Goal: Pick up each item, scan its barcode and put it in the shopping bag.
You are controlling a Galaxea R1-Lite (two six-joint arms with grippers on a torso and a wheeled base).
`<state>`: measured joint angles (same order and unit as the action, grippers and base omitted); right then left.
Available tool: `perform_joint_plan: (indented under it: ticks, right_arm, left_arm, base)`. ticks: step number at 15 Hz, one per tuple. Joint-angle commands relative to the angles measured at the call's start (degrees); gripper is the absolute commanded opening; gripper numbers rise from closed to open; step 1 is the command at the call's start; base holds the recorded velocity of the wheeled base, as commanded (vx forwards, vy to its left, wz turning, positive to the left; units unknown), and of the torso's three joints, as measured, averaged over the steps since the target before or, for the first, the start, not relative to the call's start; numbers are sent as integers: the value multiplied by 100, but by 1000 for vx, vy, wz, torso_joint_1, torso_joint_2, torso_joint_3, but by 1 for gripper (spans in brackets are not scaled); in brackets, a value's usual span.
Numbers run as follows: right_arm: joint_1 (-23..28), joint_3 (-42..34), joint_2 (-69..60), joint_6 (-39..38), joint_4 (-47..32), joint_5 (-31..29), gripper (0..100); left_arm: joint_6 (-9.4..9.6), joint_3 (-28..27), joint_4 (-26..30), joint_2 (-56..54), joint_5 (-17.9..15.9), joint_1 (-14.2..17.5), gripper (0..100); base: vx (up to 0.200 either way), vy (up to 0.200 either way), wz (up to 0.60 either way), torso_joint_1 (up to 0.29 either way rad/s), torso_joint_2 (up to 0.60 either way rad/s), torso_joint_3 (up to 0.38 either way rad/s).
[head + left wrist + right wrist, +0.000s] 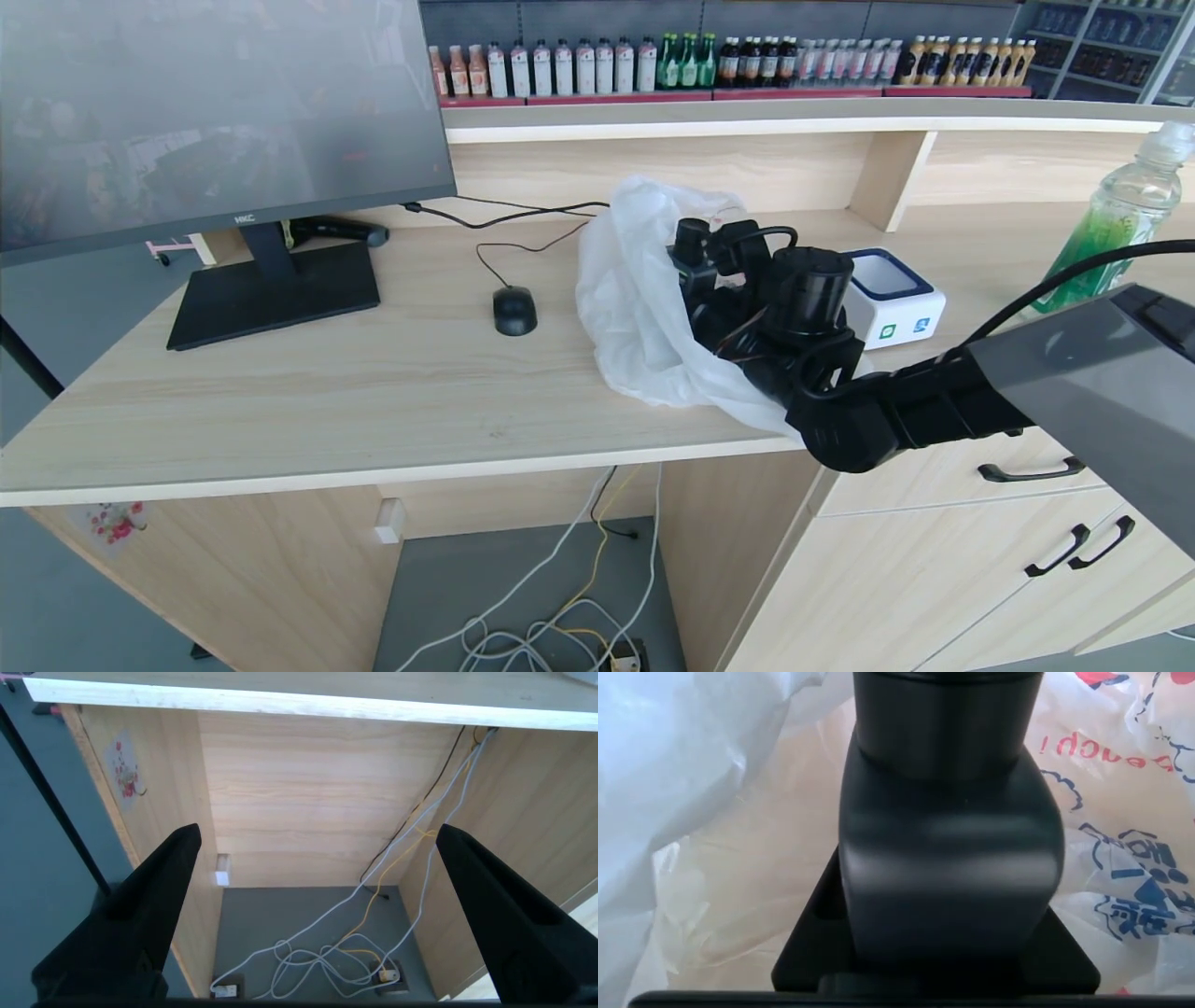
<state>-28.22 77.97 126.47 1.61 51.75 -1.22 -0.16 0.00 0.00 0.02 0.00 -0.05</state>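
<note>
The pale wooden worktop carries a dark monitor at the robot's left. Right of centre sits the white plastic shopping bag, slumped with its mouth open toward the robot's right. The right arm reaches across the front edge of the worktop and into that mouth, so the right gripper lies inside the bag with plastic around it. In the right wrist view a dark bottle in the gripper blocks the sight, and thin white plastic with red and blue print lies close on both sides. This gripper has hold of the dark bottle.

A clear bottle of green drink stands upright at the worktop's right end, well apart from the right gripper. Its base is hidden behind the arm. A white barcode scanner with a blue rim sits just beside the bag, between it and the bottle. A black mouse lies between the monitor and the bag.

The left gripper hangs below the worktop's edge with its jaws spread wide and nothing between them, facing loose cables on the floor.
</note>
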Motion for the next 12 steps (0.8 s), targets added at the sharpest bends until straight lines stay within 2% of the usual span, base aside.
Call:
perform_joint_plan:
  ticks: [1,8,9,12]
  right_arm:
    - [1,-10,71,6,-7,-1,0]
    - [27,-1,27,-20,-7,-1,0]
    - [36,-1,10,-20,-7,-1,100]
    - [80,-10,-140,-3,2,-19,100]
  left_arm:
    - [-2,0,0,-2,0,-4,100]
    - [-2,0,0,-2,0,-4,100]
    - [-2,0,0,-2,0,5,100]
    - [-2,0,0,-2,0,-4,100]
  base:
    - [0,0,0,0,0,0]
    - [0,0,0,0,0,0]
    - [0,0,0,0,0,0]
    - [0,0,0,0,0,0]
